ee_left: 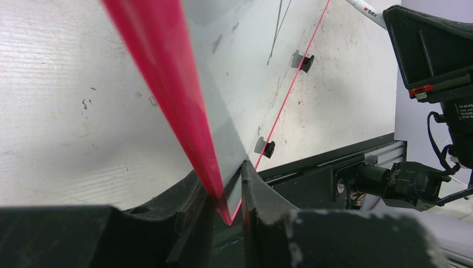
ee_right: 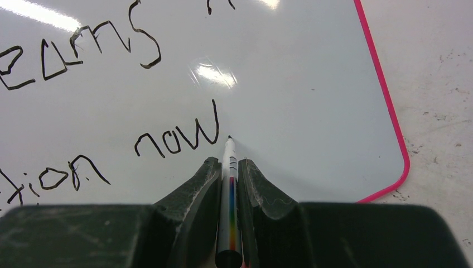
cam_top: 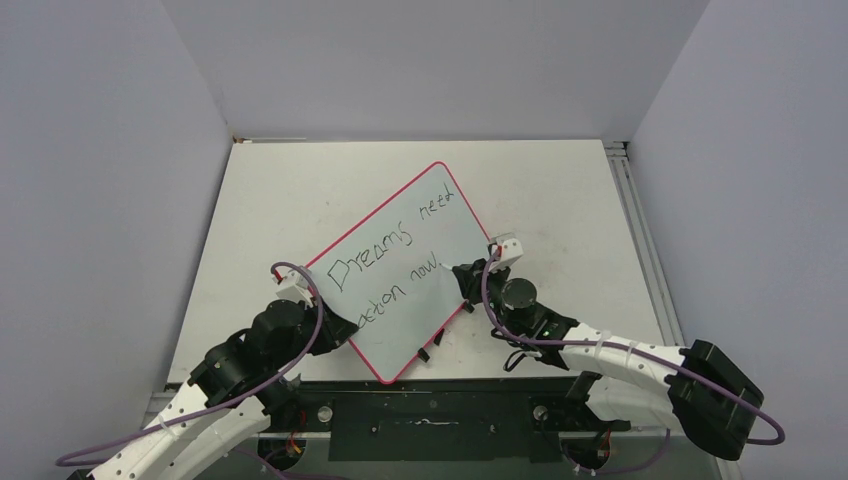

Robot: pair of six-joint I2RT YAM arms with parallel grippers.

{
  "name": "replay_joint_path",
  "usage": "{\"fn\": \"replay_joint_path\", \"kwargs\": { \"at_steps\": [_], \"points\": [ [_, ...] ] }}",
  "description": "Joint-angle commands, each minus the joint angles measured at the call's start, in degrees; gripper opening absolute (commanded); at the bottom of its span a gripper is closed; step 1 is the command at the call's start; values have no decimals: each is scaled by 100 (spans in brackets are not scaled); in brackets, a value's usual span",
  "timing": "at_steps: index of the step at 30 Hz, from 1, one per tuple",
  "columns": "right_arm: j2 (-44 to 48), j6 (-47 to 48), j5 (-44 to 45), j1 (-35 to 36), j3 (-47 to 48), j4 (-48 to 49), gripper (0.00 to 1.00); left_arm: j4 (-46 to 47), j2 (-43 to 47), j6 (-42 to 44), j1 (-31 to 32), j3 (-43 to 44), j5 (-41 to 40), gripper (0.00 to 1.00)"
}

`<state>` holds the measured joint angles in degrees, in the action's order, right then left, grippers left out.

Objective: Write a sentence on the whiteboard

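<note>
At the whiteboard's point(ee_right: 312, 100) lower row of writing, your right fingers point(ee_right: 196, 190) are clenched on a marker point(ee_right: 229, 178), a white barrel with a rainbow stripe and one finger on each side of it. Its black tip points away from the wrist and meets the board's white face just to the right of the word "now", close beside the last stroke of the "w". The pink-red rim curves round a corner of the board off to the right of the tip, with bare white face in between.

On the far side of the whiteboard from there, your left fingers point(ee_left: 262, 206) are clamped on its rim. The red edge runs down into the narrow gap between them, one finger on each face of the board. In that wrist view two small black feet point(ee_left: 304, 60) show along the adjoining long edge. The board does not lie flat but is tipped up.

From overhead, the whiteboard sits turned at a slant over the white surface point(cam_top: 560, 200), one corner toward the arm bases and the opposite corner toward the back wall. The sentence point(cam_top: 392, 262) crosses it in two slanted rows — "Dreams need" above, "action now" below. The left fingers hold the short edge where both rows begin — the right fingers reach in over the long edge beside "now".
</note>
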<state>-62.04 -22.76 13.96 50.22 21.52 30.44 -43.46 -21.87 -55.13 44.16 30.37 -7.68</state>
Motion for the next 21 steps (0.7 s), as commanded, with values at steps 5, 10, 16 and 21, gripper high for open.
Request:
{"fn": "replay_joint_path", "kwargs": {
  "at_steps": [5,10,16,21],
  "points": [
    [33,-46,-132,-40,13,284,5,-97,16,-2,-20,126,-252,11],
    [542,48,-15,-38,182,-155,5,-247,102,-32,-18,206,-281,26],
    [1140,250,102,-39,391,-801,5,-504,253,-50,-13,356,-321,48],
    [1384,313,134,-43,495,-1148,5,-707,320,-5,-15,485,-279,57]
  ]
}}
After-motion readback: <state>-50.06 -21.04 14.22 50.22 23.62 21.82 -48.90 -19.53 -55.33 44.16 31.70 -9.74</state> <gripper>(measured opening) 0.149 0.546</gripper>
